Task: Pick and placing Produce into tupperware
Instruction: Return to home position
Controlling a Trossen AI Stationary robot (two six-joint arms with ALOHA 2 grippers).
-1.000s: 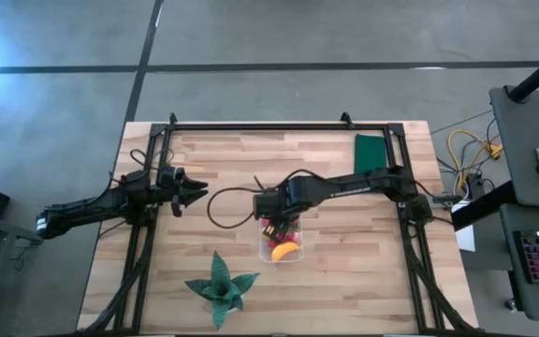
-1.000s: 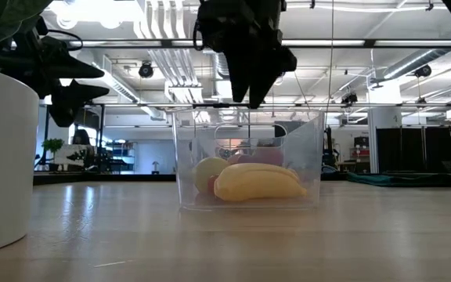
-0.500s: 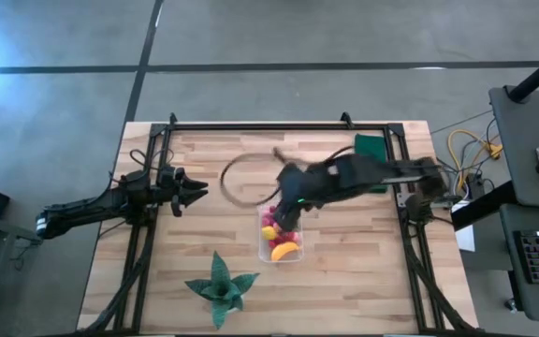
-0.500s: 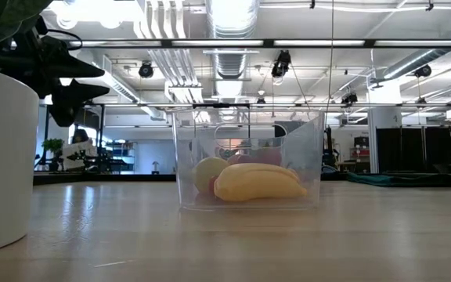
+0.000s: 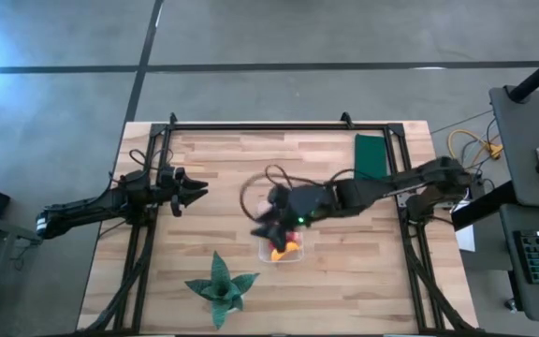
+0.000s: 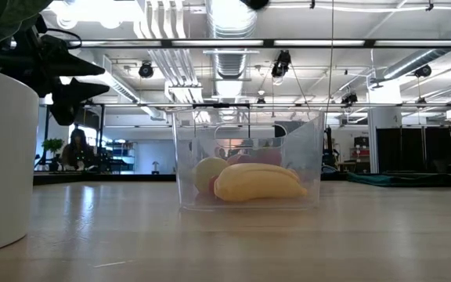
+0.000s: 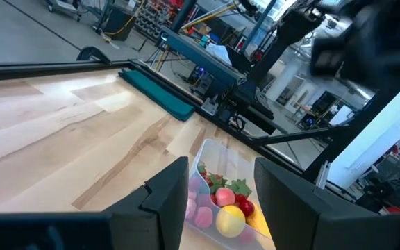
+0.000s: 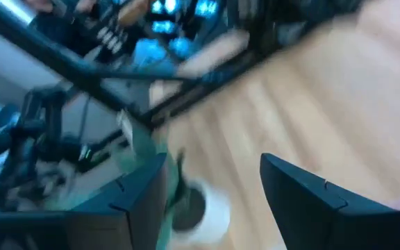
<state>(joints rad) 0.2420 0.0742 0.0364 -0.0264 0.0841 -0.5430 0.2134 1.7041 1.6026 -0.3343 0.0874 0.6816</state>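
Observation:
The clear tupperware (image 6: 249,160) stands on the wooden table, a little to the right of its middle (image 5: 286,249). In it lie the yellow-orange banana (image 6: 258,182), the lemon-like fruit (image 6: 208,172) and red and pink strawberry pieces (image 7: 215,197). My right gripper (image 5: 271,225) hovers high over the tupperware's far-left corner. It is blurred, open and empty (image 8: 212,160), and hides part of the container from above. My left gripper (image 5: 195,190) waits in the air at the table's left, open (image 7: 221,167), pointing toward the tupperware (image 7: 222,201).
A green spiky-leaved plant (image 5: 220,285) in a white pot (image 6: 2,157) stands near the table's near edge, left of the tupperware. A dark green flat rectangle (image 5: 372,154) lies at the far right. A black frame (image 5: 279,124) runs along the table's edges. Bare wood lies between both arms.
My right gripper has risen from just above the tupperware out of the top of the low view. The arm stayed over the container, tipping so that its wrist camera now faces the plant. The fruit and the tupperware have stayed put.

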